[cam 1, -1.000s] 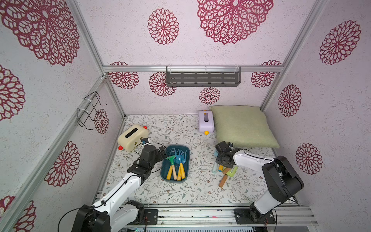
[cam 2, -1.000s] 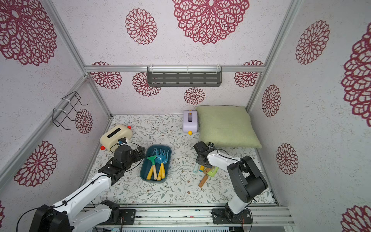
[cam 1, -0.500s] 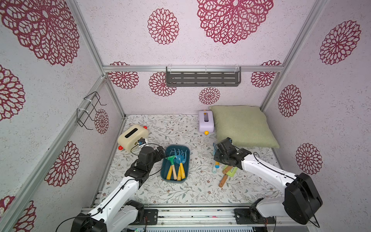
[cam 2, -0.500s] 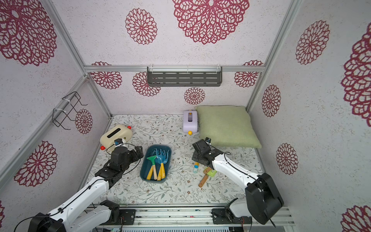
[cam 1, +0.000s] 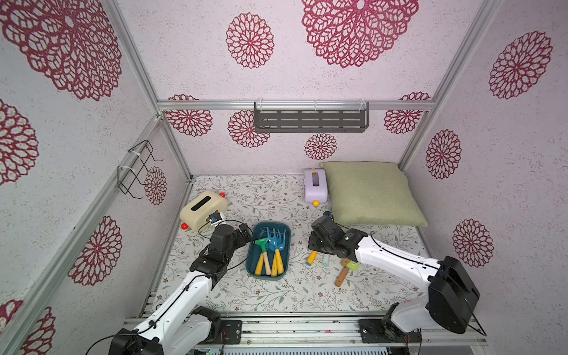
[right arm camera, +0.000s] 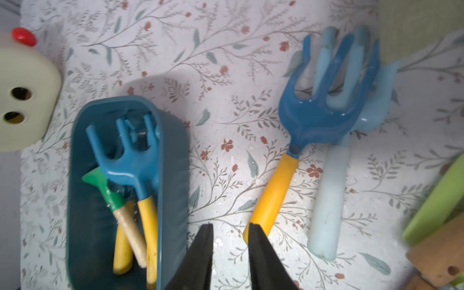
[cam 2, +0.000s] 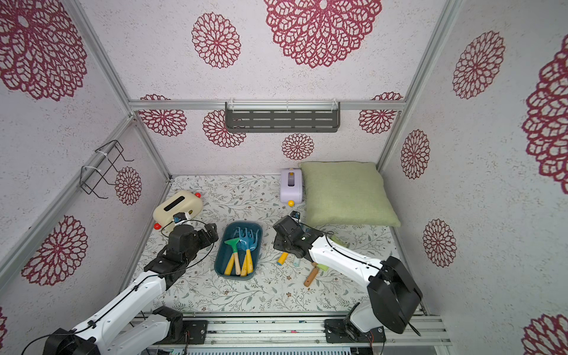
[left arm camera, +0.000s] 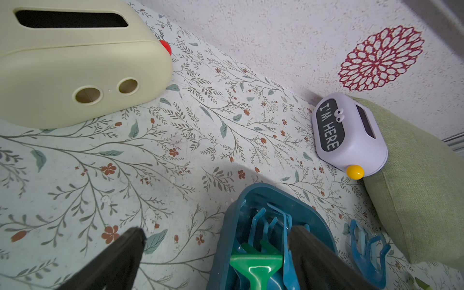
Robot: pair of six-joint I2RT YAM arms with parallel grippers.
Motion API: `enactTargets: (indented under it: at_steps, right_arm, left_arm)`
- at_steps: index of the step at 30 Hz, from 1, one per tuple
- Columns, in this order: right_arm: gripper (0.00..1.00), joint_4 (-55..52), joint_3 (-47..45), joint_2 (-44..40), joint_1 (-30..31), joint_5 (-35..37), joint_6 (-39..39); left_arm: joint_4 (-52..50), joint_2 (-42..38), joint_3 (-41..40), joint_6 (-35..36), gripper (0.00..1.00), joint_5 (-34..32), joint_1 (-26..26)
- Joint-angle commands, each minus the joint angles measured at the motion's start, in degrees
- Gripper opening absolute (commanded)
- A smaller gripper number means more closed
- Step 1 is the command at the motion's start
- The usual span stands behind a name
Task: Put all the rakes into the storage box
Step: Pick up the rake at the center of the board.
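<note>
Jaws of your right gripper (right arm camera: 231,226) stand narrowly parted and empty. The blue-headed, yellow-handled plastic rake (right arm camera: 281,180) lies just beside one fingertip, outside the dark teal plastic storage box (right arm camera: 173,175) beside the other. Widen, centre on the handle, then close. Your left gripper (left arm camera: 217,229) gapes empty, held up beside the box. Beyond lie the floral-printed mat (right arm camera: 226,75) and the rosette-patterned walls (cam 1: 307,76).

- Both top views are bright, sharp and evenly lit from above.
- In the right wrist view, the storage box (right arm camera: 173,155) casts a soft shadow on the floral mat (right arm camera: 226,62), and small glints sit on the blue rake (right arm camera: 313,118).
- That view smears at its edges: the cream box (right arm camera: 22,100) and the wooden block (right arm camera: 442,256) are blurred.
- The left wrist view is crisp.
</note>
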Motion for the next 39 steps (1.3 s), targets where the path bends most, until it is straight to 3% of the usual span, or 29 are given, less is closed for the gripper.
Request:
enactTargets:
  at_steps: [1, 5, 8, 16, 21, 29, 39]
  right_arm:
    - [0.35, -1.9, 2.3, 4.1, -1.4, 3.7, 0.5]
    - [0.35, -3.5, 4.6, 9.5, -2.6, 4.4, 1.6]
    - [0.5, -5.1, 6.5, 12.6, -2.9, 5.3, 2.2]
    - [0.49, -4.2, 7.5, 18.3, -3.0, 3.8, 4.2]
    - [0.41, -4.0, 7.6, 21.2, -3.2, 3.5, 5.4]
    - [0.07, -5.5, 8.4, 18.5, -2.8, 4.1, 5.4]
    - [0.0, -5.0, 13.2, 9.2, 2.5, 2.4, 3.1]
  left_arm:
    - [0.7, -0.4, -0.5, -0.1, 0.97, 0.2, 0.6]
    - [0.5, -0.6, -0.5, 0.0, 0.97, 0.1, 0.8]
    - [0.4, -0.8, -0.5, 0.0, 0.97, 0.2, 0.9]
    - [0.6, -0.6, -0.5, 0.0, 0.97, 0.9, 1.1]
    - [0.7, -0.5, -0.6, -0.1, 0.97, 1.0, 1.1]
    - [0.9, -0.7, -0.8, -0.2, 0.97, 0.8, 1.3]
    - [0.7, -1.7, -1.1, -0.3, 0.97, -0.4, 1.8]
